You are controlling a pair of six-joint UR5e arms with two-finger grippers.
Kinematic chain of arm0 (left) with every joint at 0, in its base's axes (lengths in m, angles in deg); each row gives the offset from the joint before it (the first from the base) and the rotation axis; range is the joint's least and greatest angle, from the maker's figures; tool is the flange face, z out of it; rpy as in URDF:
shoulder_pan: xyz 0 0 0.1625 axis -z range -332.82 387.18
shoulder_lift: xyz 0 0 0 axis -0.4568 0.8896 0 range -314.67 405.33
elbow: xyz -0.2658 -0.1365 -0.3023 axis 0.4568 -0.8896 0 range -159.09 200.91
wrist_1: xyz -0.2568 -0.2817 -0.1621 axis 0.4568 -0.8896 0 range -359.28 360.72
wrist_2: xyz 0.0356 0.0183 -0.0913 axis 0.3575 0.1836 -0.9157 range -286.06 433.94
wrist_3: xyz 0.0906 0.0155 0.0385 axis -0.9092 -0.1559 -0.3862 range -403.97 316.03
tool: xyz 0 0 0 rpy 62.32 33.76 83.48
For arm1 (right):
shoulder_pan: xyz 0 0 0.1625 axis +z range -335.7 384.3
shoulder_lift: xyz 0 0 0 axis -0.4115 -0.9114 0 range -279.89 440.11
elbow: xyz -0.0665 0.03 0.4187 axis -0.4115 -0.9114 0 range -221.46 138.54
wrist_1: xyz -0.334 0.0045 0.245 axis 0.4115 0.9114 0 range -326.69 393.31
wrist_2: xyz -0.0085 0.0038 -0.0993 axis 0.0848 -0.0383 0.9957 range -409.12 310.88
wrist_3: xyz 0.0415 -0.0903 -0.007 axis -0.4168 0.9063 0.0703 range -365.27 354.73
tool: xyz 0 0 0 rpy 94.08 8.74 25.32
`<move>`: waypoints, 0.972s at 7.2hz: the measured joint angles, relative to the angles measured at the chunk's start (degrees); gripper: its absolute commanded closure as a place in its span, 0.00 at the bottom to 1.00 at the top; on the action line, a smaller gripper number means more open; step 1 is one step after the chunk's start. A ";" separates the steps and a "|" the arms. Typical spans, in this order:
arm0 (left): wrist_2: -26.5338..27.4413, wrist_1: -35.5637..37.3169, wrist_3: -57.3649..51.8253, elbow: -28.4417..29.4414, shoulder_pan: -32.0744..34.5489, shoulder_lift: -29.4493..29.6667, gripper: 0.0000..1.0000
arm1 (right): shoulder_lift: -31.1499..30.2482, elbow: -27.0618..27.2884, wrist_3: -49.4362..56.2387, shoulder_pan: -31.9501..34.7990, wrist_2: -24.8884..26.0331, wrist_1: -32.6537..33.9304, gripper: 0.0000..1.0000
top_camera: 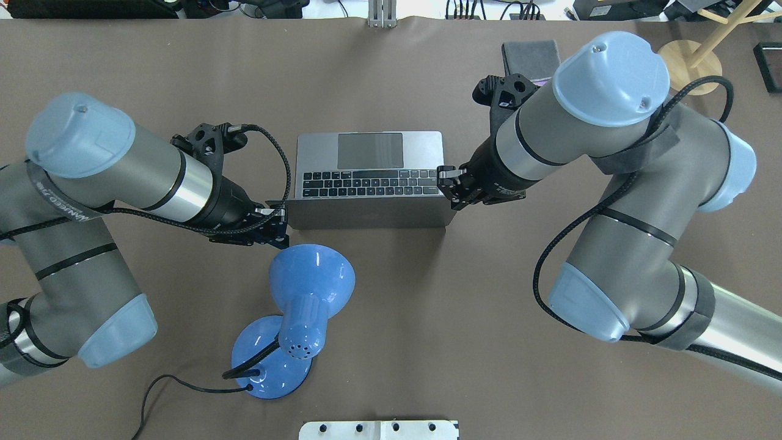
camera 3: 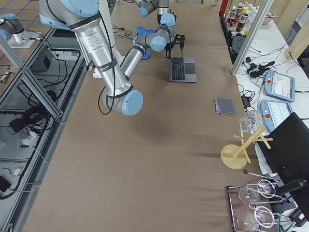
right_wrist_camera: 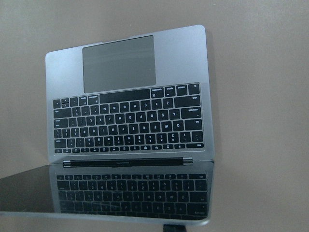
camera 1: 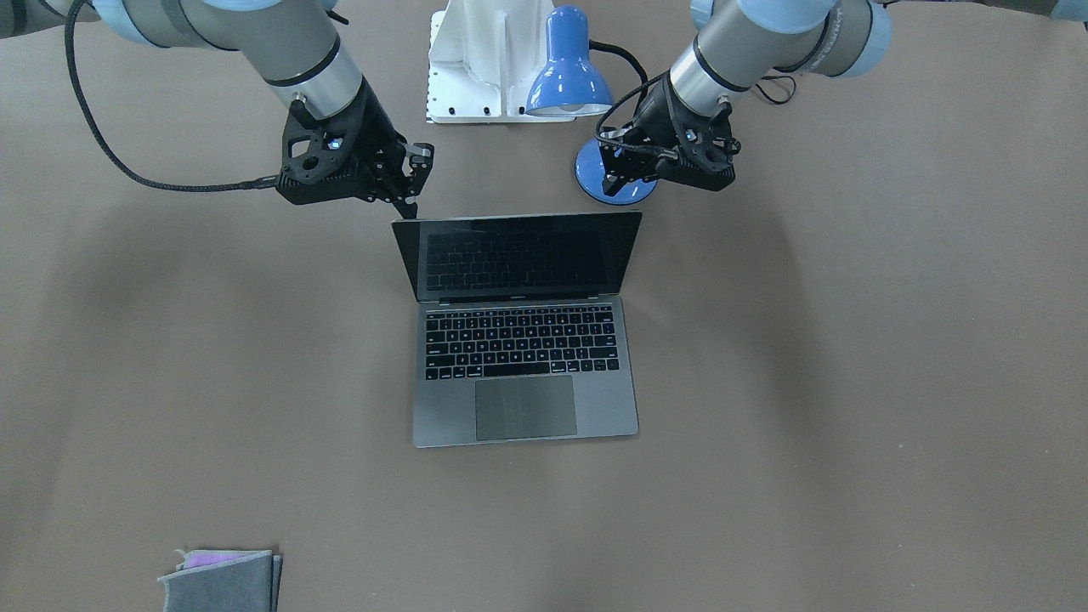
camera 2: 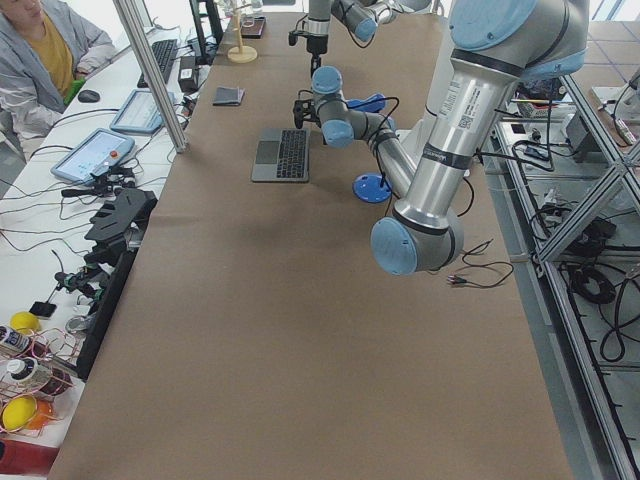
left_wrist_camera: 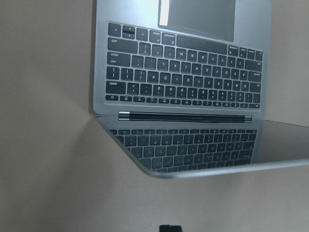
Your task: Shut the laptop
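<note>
The space-grey laptop (camera 1: 523,340) stands open in the middle of the table, keyboard and trackpad facing away from me, dark screen tilted back. Its lid back shows in the overhead view (top_camera: 366,214). My right gripper (camera 1: 410,202) is at the lid's top corner on my right, its fingertips touching or just off the edge, and looks shut. My left gripper (camera 1: 614,180) hangs just behind the lid's other top corner, above the lamp's base, and also looks shut. Both wrist views look down on the keyboard (left_wrist_camera: 183,82) (right_wrist_camera: 130,116).
A blue desk lamp (top_camera: 308,287) stands right behind the laptop on my left side, its cable trailing toward me. A white mounting block (camera 1: 484,59) sits at my base. A folded grey cloth (camera 1: 223,582) lies at the far right of the table.
</note>
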 measured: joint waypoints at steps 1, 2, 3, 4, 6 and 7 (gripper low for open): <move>0.77 0.00 -0.68 0.55 0.52 0.51 1.00 | 0.31 -1.76 -0.17 0.62 -0.17 -1.92 1.00; 2.09 0.00 -1.55 2.15 1.07 1.72 1.00 | 0.96 -3.58 -0.21 1.28 -0.33 -3.13 1.00; 3.28 -0.20 -2.55 4.50 1.82 3.31 1.00 | 2.38 -6.03 -0.17 1.97 -0.44 -3.69 1.00; 4.11 -0.62 -3.72 7.59 3.09 5.23 1.00 | 4.42 -9.34 0.06 2.71 -0.52 -4.14 1.00; 6.12 -1.33 -5.13 15.21 5.34 10.14 1.00 | 7.42 -17.07 0.34 3.78 -0.64 -8.06 1.00; 8.29 -3.43 -5.20 20.45 5.86 12.56 1.00 | 9.25 -22.25 0.45 4.20 -1.03 -10.56 1.00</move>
